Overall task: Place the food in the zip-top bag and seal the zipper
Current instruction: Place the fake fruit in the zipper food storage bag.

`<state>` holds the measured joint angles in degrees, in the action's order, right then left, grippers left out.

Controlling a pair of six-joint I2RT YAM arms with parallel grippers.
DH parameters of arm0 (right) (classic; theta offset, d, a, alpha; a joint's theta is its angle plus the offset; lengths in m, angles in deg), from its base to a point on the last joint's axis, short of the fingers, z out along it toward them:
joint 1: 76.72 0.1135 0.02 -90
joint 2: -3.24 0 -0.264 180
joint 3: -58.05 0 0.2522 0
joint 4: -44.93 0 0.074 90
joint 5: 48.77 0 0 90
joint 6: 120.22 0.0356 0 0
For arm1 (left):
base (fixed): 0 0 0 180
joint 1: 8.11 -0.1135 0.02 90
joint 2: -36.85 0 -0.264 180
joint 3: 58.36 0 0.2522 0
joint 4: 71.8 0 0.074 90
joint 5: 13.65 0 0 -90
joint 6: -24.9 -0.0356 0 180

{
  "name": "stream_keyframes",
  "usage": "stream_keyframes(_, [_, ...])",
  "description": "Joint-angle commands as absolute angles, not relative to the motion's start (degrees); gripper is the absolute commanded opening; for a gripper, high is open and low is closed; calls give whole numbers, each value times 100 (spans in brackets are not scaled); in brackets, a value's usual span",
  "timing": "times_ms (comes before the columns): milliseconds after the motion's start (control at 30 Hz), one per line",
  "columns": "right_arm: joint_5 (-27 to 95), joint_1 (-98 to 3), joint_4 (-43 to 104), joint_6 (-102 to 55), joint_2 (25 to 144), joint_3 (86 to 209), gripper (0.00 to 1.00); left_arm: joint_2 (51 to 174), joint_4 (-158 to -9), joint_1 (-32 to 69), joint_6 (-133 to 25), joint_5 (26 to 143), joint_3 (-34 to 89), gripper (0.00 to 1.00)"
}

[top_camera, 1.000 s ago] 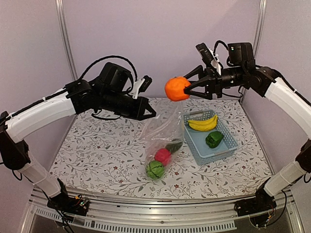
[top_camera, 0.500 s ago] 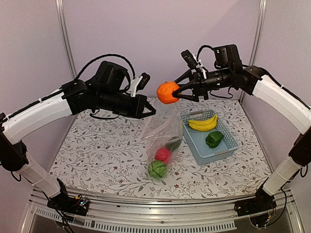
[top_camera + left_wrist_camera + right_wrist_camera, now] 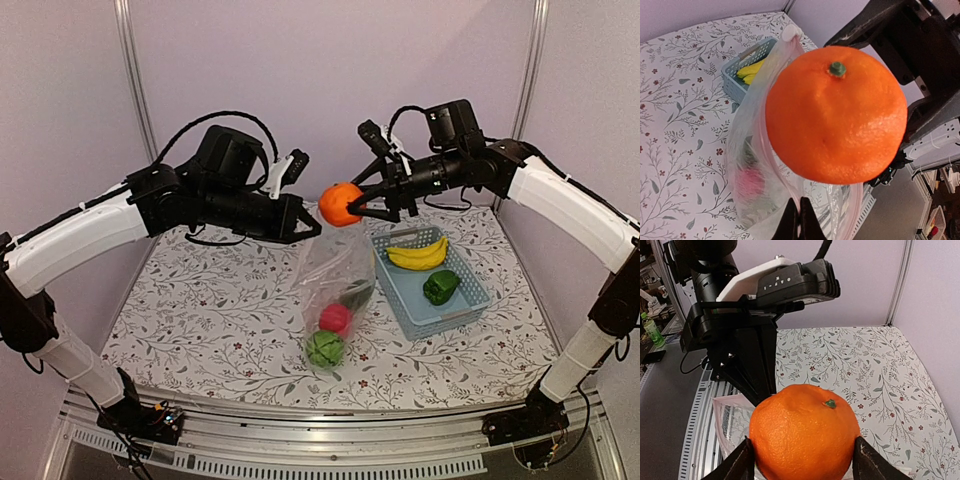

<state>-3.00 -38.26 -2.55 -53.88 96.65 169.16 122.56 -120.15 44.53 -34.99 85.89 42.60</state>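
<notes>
The zip-top bag hangs over the middle of the table, its mouth edge pinched in the fully closed left claw. Its lower end rests on the table with the pink-red fruit and the round green ball inside. The bag's long axis runs steeply from that pinch down toward the near edge, mouth uppermost, closed end lowest.

The right claw, spread wide, has the orange between its fingers directly above the mouth, stem end upward. The bananas and green pepper lie in the light-blue basket just beside the bag.

The risk is the opening. Only one lip looks held, so the zipper traces a narrow loop that the orange nearly fills in the left wrist view. Released off-centre, the orange could strike the strip, fold the mouth shut and roll off onto the table. Its weight landing inside could also tug the thin film out of the left claw, letting the bag slump.
</notes>
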Motion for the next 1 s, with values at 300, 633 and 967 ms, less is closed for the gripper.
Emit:
stream_keyframes(300, [-70,-3752,-532,-5396,9484,17172,77,12139,-11799,4542,-3487,8523,4137,0])
stream_keyframes(633, [-46,-3756,-951,-6058,8796,16841,76,12146,-11800,4546,-3519,8514,4169,0])
stream_keyframes(967, [733,-3159,-1743,-6982,8836,16788,72,12197,-12086,4542,-3444,8469,4350,0])
